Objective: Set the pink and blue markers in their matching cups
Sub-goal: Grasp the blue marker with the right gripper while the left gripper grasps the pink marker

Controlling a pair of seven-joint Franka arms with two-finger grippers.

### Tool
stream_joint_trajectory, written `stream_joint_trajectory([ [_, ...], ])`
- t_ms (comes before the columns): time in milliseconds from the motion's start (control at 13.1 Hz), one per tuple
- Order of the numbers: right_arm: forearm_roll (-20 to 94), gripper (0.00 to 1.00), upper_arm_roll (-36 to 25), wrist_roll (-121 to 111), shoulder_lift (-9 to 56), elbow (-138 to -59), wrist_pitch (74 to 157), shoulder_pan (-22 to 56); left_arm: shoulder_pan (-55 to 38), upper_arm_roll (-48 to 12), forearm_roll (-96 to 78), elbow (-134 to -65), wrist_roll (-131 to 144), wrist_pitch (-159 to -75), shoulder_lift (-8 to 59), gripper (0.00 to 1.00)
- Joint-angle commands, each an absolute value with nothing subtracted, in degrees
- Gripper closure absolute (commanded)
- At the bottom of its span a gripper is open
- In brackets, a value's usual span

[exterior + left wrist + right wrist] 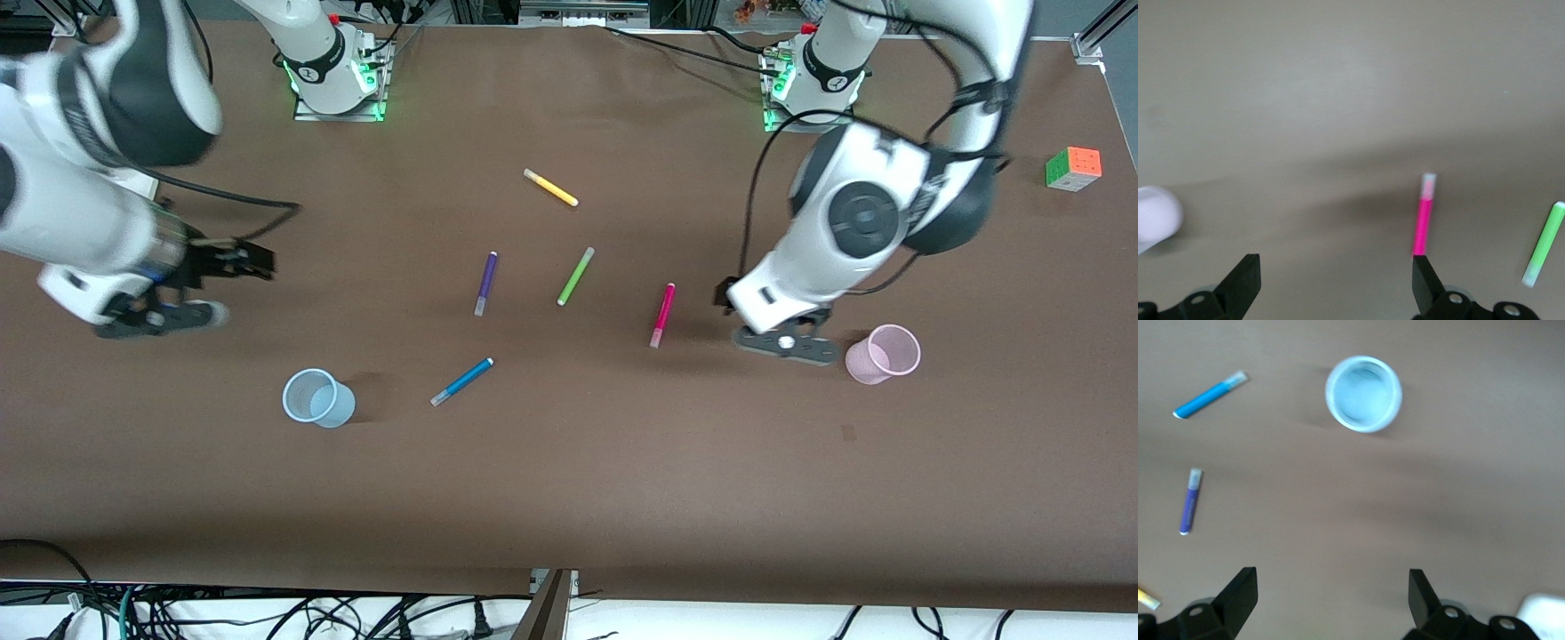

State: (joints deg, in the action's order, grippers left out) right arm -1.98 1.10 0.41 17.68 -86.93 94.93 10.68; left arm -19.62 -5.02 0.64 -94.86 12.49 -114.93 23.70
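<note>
The pale blue cup (317, 397) lies nearest the camera, standing upright in the lower left of the front view with its mouth open upward. Just beside it toward the middle lies the blue marker (462, 381), flat on the brown table (622, 498) and slanted.

The right gripper (191, 293) hangs at the left edge of the front view, above the blue cup in the picture. Its jaws stand wide apart with nothing between them. In the right wrist view, the two dark fingers (1238, 593) show at the bottom of the frame, with the blue cup (1363, 393) near the top centre, the blue marker (1210, 394) at upper left and the purple marker (1191, 501) at mid left.

The left gripper (787, 342) hangs well above the table at right of centre, between the pink marker (662, 315) and the pale pink cup (882, 354). Its jaws are also spread wide and empty. In the left wrist view, the pink marker (1424, 215) lies just above one fingertip (1425, 280), the pink cup (1157, 217) shows at the left edge, and the green marker (1545, 243) lies at the right edge.

In the front view's middle lie the purple marker (485, 283) and green marker (575, 276), with a yellow marker (550, 188) above them. A colour cube (1073, 168) sits at upper right.
</note>
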Motion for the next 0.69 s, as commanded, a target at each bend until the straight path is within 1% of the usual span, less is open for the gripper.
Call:
stream_joint_trajectory([
  [0,-2.63,0.0,1.05,-0.17,22.66,-85.43,97.9,14.58,-24.15,-4.4,0.61,-93.43,15.8,-120.48,29.6,0.0],
  [229,-3.86,0.0,0.97,-6.04,27.32,-85.43,104.48,17.39,-26.37,-4.48,0.62,-93.69,17.93,-121.73,33.65,0.0],
  [457,-4.92,0.0,0.97,-17.88,32.94,-85.43,114.05,20.29,-28.91,-4.66,0.53,-94.31,17.93,-125.05,37.69,0.0],
  [610,-5.01,0.0,0.97,-25.01,35.85,-85.34,119.33,21.09,-29.0,-4.66,0.62,-94.66,17.49,-127.35,39.28,0.0],
])
